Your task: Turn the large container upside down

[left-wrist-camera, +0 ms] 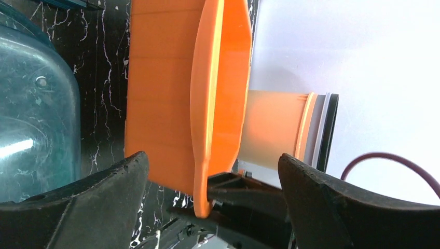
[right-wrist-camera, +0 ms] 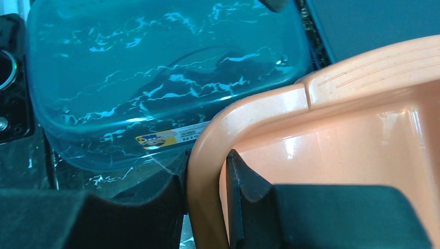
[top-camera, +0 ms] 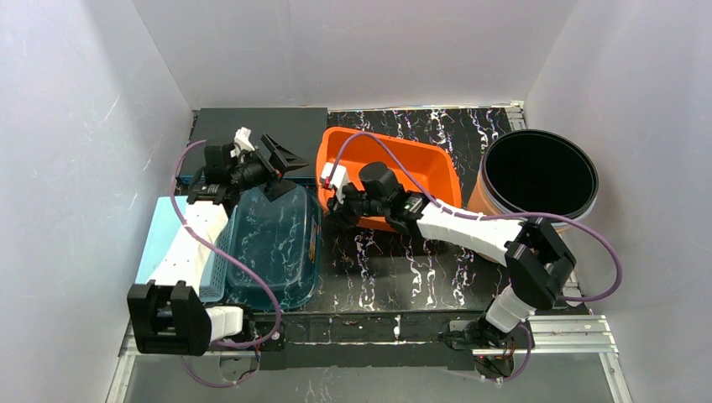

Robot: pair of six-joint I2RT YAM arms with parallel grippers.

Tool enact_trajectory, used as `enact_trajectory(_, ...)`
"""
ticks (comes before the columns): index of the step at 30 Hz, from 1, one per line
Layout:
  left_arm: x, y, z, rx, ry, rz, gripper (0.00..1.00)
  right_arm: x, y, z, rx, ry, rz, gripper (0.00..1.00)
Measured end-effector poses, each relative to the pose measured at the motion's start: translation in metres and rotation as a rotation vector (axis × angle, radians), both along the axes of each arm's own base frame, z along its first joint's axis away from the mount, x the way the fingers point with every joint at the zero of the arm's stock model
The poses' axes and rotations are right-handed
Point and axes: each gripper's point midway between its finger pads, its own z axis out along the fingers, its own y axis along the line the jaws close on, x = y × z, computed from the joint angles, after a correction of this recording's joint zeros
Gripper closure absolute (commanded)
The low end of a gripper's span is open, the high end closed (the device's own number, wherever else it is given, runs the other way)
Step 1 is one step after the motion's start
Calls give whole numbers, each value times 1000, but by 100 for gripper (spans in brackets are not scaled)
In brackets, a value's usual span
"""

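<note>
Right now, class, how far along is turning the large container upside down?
Done: the right gripper is clamped on the rim of the orange tub. In hand: that grasp; the left gripper hangs open nearby. Left: the tub faces open side up, so the whole flip remains.

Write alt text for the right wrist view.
The jaws of the right gripper grip the curved rim of the orange tub, one inside the wall and one outside. Behind the tub lies a translucent teal container with a yellow label near its edge.
</note>
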Motion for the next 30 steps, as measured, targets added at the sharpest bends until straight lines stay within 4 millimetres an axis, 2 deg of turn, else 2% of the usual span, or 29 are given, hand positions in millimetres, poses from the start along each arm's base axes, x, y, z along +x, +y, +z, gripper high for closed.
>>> enact_trajectory(3,9,-3,-13,-12,31,-18,9,-9,4,-3,-3,6,25,94)
enact_trajectory(9,22,-10,-34,-44,82,-55,16,-14,6,0,4,6,43,94)
enact_trajectory(16,29,-24,-33,-101,71,-116,23,-22,10,1,9,7,67,94)
enact_trajectory(18,31,-30,-32,-113,68,-143,30,-26,11,2,10,7,76,94)
enact_trajectory(22,30,-43,-32,-133,72,-203,50,-30,13,2,12,9,90,94)
enact_trajectory(30,31,-44,-32,-126,61,-210,79,-29,13,4,14,3,81,94)
